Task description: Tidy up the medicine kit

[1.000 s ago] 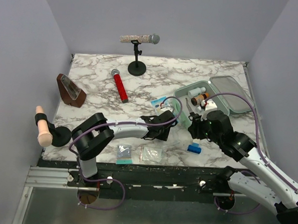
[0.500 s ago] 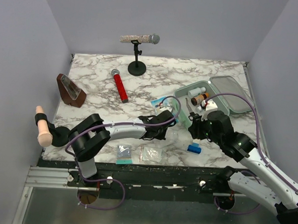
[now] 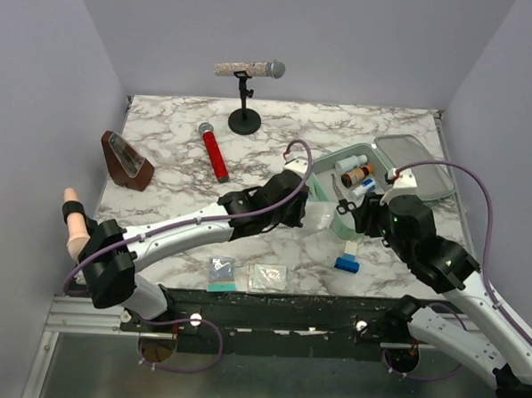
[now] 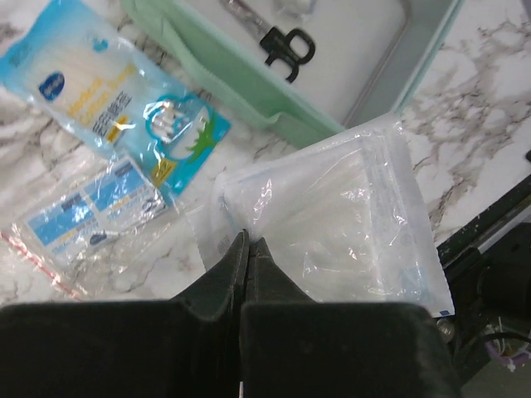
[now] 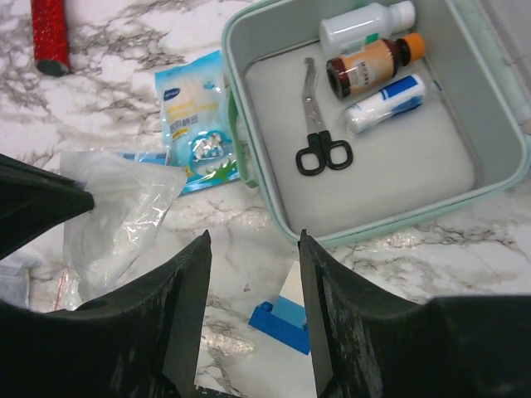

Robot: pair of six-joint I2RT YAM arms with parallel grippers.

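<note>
within the last second the left hand (image 4: 249, 245) went from standing open over the loose packets on the bench (image 3: 178, 172) to being clamped shut. it had risen almost straight up. its fingers pinched one edge of a clear pouch (image 4: 348, 224), and the pouch hung off the marble just beside the kit's near wall, not yet over the tray. the blue printed packet (image 4: 116, 91) and a small flat sachet with blue labels (image 4: 91, 215) lay on the bench below it, both outside the case. i judged this as a pick finished and a carry under way, with the drop into the kit the next step.

the medicine kit sat open at the right of the bench, its lid (image 3: 421, 167) laid back behind it. inside were scissors (image 5: 314, 124), a white bottle (image 5: 365, 21), a brown bottle (image 5: 369, 62) and a blue-and-white tube (image 5: 386, 93), with the near half of the tray bare.

the right hand (image 5: 251, 249) had pulled back a little and hovered above the kit's near left corner. its fingers were spread and nothing was between them or touching them. a small blue-and-white box (image 5: 282, 315) lay on the bench under it, just outside the case, not yet put away.
</note>
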